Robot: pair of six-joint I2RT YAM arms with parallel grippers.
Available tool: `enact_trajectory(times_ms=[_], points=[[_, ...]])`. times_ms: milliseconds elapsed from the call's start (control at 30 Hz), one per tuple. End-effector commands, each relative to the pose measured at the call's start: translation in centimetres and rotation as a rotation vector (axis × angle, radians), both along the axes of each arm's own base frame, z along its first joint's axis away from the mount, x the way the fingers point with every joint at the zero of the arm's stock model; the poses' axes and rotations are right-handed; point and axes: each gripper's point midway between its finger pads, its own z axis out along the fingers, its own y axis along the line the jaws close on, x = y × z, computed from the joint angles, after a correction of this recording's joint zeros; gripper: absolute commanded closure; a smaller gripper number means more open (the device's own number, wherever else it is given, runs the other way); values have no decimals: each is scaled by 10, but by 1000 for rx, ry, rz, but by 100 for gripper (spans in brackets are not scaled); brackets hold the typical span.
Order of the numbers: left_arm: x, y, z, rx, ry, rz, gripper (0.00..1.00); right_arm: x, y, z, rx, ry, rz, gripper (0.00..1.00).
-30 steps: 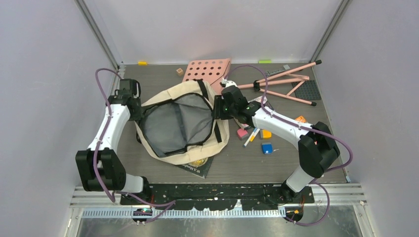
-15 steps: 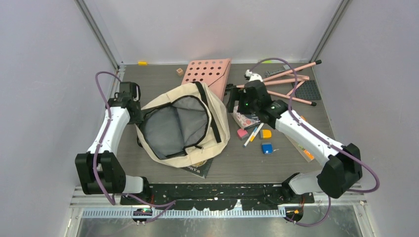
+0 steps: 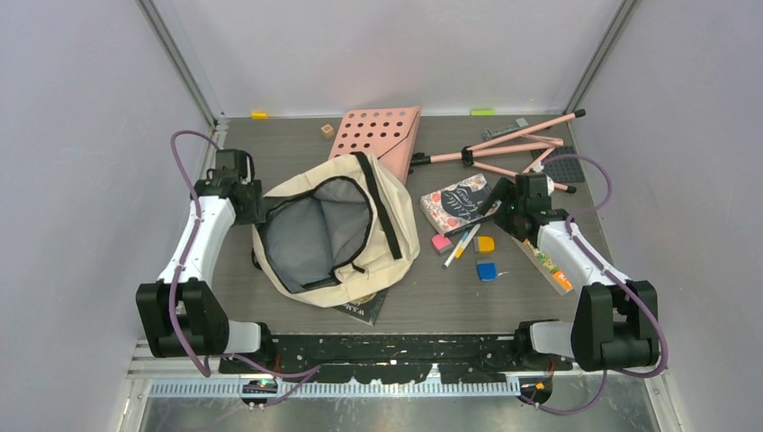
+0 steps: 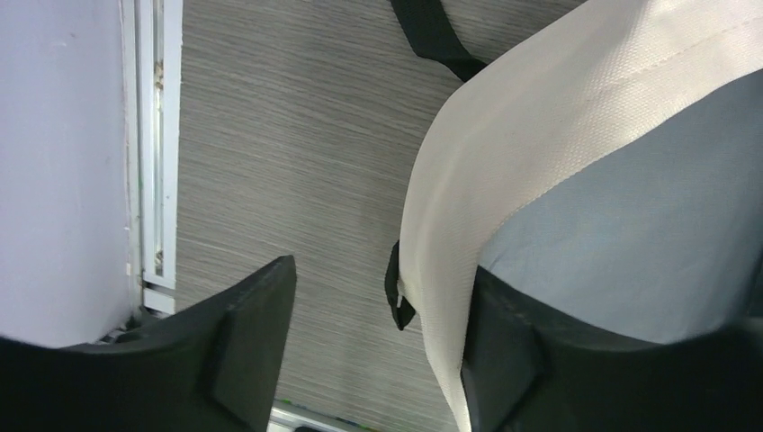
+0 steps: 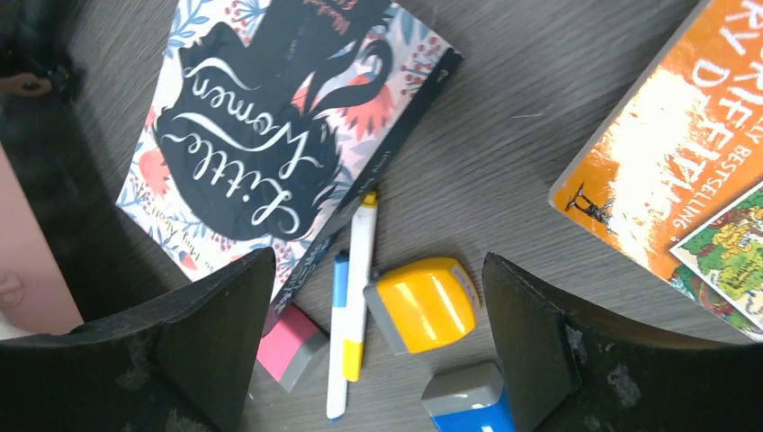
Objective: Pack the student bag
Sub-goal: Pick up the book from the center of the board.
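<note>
On the grey table (image 3: 450, 297) the student bag (image 3: 396, 238) lies left of centre, mouth gaping, with the left gripper (image 4: 378, 279) spread at its rim and pinching nothing. The right gripper (image 5: 378, 261), jaws wide, hangs just behind the yellow eraser (image 5: 423, 304) and pens (image 5: 362, 261). It should centre on one item, clear of its neighbours, before closing.

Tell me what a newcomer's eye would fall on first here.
The big cream student bag lies gaping at centre-left of the table, grey lining showing. Right of it lies a floral "Little Women" book, and a pink perforated board sits behind the bag.
</note>
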Motion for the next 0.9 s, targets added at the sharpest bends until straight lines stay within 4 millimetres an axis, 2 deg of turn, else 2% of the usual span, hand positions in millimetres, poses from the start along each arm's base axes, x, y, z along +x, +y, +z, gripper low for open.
enact_trajectory(times_ms=[0,133,300,400,633,767,867], points=[[3,-1,13,-11,-57,1,26,25,7,17,146,-166,-29,9],[3,0,19,-8,-79,6,16,39,11,1,197,-203,-44,10],[3,6,37,25,-172,29,8,49,17,-16,259,-215,-61,13],[1,12,49,54,-237,50,6,57,18,-25,274,-210,-74,15],[-4,21,73,101,-359,91,4,60,6,-49,242,-181,-143,20],[-4,17,79,87,-408,72,3,63,6,-58,244,-184,-153,27],[-3,16,79,85,-407,70,3,66,6,-61,246,-193,-154,42]])
